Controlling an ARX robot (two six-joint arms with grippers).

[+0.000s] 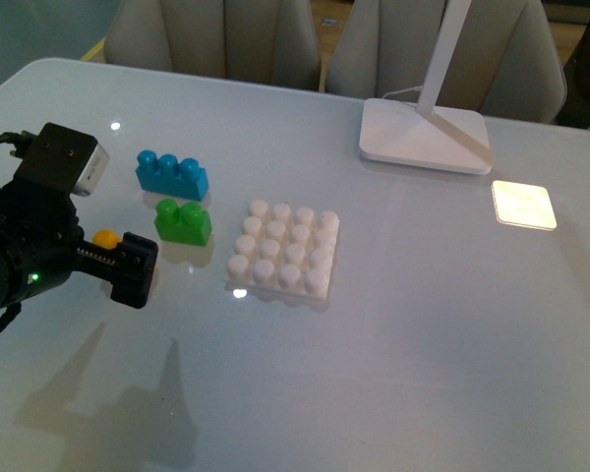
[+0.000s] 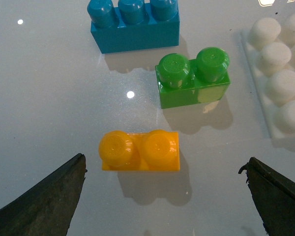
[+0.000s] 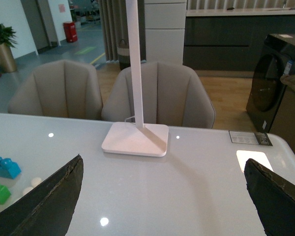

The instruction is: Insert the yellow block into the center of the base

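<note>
The left gripper (image 2: 165, 162) is spread wide and has nothing in it; its two dark fingers (image 2: 44, 196) stand on either side of the yellow block (image 2: 140, 151), and both are clearly apart from it. The yellow block lies on the white table (image 1: 403, 324), near the left side, with free table all around it. Just beyond it is one green brick (image 1: 184, 221) with a small gap between them, and behind that one blue brick (image 1: 172, 175), so I count three bricks. One base (image 1: 283, 251) lies to the right of the green brick, close but not touching, and it carries sixteen studs in four rows of four. To the right of the base the table is wide and bare up to its right edge. One lamp foot (image 1: 425, 135) stands near the far edge, with two chairs (image 1: 216, 34) behind. The right gripper (image 3: 163, 162) is also wide open and holds nothing.
</note>
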